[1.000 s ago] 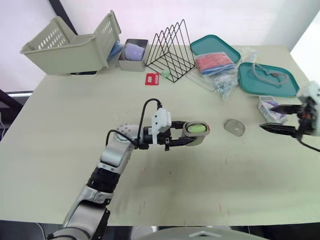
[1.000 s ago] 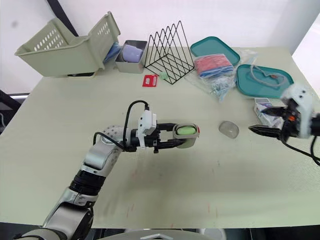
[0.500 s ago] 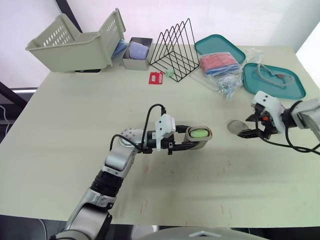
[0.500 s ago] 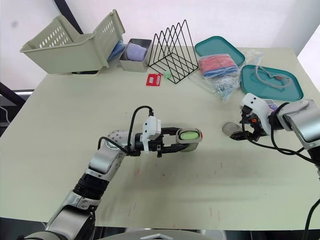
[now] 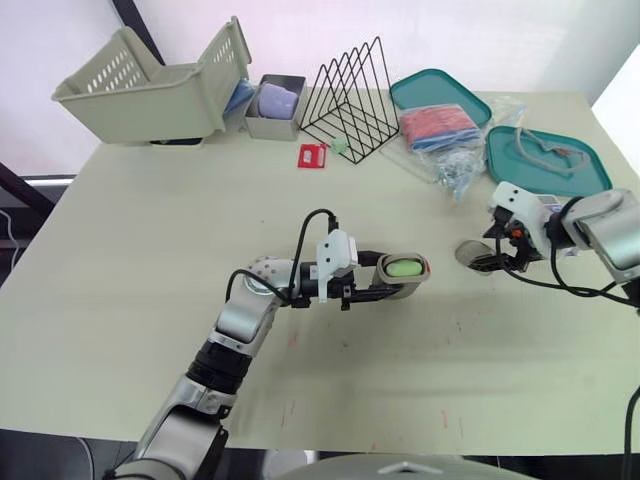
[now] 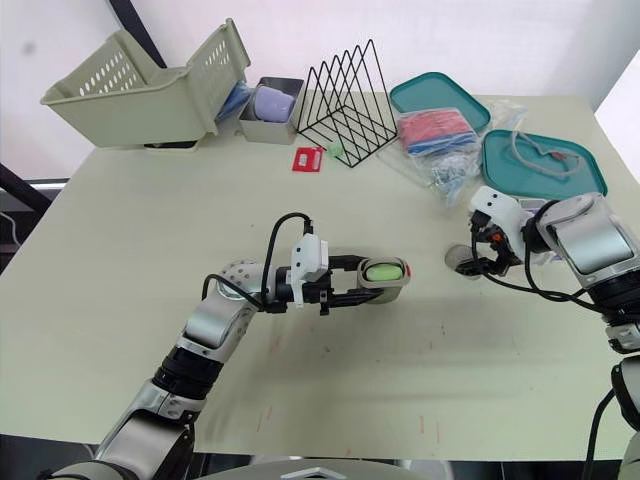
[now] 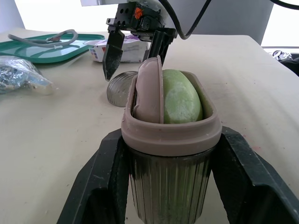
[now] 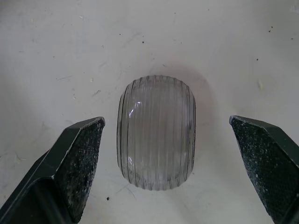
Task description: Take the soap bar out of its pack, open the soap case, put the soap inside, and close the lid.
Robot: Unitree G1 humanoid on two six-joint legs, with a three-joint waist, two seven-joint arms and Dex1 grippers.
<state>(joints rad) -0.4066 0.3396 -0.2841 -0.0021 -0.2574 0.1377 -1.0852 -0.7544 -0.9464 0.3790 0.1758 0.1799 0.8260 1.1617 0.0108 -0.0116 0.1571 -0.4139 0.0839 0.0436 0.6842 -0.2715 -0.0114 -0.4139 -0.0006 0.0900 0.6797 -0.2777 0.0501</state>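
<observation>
Soap bar (image 7: 180, 97), pale green, stands on edge inside the open soap case (image 7: 169, 179) at the centre of the head camera's frame, with a pinkish insert (image 7: 149, 91) upright against it in the same well. The left gripper (image 5: 396, 278) clamps the ribbed case between its two black fingers, one on each side, and holds it with the open mouth facing up.

Right of centre, the clear ribbed lid (image 8: 156, 132) lies alone on the pale table (image 5: 120, 250), dome up and apart from the case. The right gripper (image 8: 166, 122) hangs directly over the lid, fingers spread wide, one to either side and neither touching it.

Behind the right gripper in the left wrist view sits a white-and-purple box (image 7: 96, 51). Along the upper edge of the head camera's frame stand a beige basket (image 5: 140, 85) at upper left, a black wire rack (image 5: 348, 100) at upper centre and two teal trays (image 5: 545, 160) at upper right.
</observation>
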